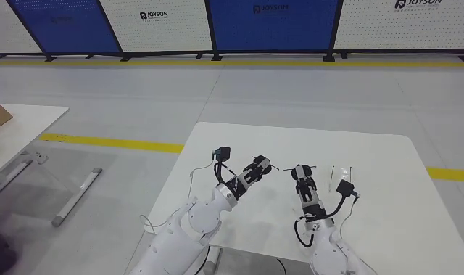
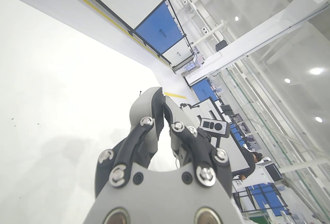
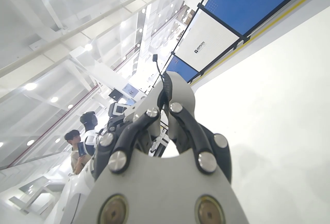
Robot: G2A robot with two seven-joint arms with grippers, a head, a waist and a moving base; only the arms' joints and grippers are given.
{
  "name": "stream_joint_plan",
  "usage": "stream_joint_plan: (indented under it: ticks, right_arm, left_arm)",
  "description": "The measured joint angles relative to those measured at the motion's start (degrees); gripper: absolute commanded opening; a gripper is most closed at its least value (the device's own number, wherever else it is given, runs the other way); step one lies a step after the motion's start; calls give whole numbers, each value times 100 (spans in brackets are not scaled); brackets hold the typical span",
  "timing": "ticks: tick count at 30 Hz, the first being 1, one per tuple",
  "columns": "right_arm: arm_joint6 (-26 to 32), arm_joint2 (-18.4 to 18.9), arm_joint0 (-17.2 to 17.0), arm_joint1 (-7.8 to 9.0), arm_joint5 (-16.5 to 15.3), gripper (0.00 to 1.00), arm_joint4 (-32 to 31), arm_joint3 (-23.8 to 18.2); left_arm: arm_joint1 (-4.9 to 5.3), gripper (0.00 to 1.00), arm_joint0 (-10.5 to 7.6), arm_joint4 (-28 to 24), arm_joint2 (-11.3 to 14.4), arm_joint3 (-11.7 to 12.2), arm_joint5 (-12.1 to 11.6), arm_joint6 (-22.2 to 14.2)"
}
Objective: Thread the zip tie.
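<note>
My right gripper point(image 3: 165, 82) is shut on a thin black zip tie point(image 3: 155, 57). The tie's short end with its square head sticks out past the fingertips. In the top view this gripper point(image 1: 300, 170) hovers over the middle of the white table point(image 1: 377, 224). My left gripper point(image 2: 163, 104) is shut, its pads pressed together on another thin black zip tie. It sits close beside the right one, at the left point(image 1: 262, 162). Two loose zip ties point(image 1: 333, 174) point(image 1: 350, 173) lie on the table just right of the right gripper.
The table's far edge point(image 1: 304, 128) and left edge point(image 1: 174, 173) are near the grippers. A second white table point(image 1: 25, 126) stands off to the left across the floor. Blue and white panels point(image 1: 275, 17) line the back.
</note>
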Motion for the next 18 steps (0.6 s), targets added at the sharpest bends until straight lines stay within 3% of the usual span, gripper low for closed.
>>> stream_joint_plan:
  ticks: [9, 18]
  right_arm:
    - [37, 12, -17, -12, 54, 0, -35, -22]
    - [-49, -41, 77, -129, 204, 0, -219, 100]
  left_arm:
    - [0, 0, 0, 0, 0, 0, 0, 0]
    - [0, 0, 0, 0, 0, 0, 0, 0]
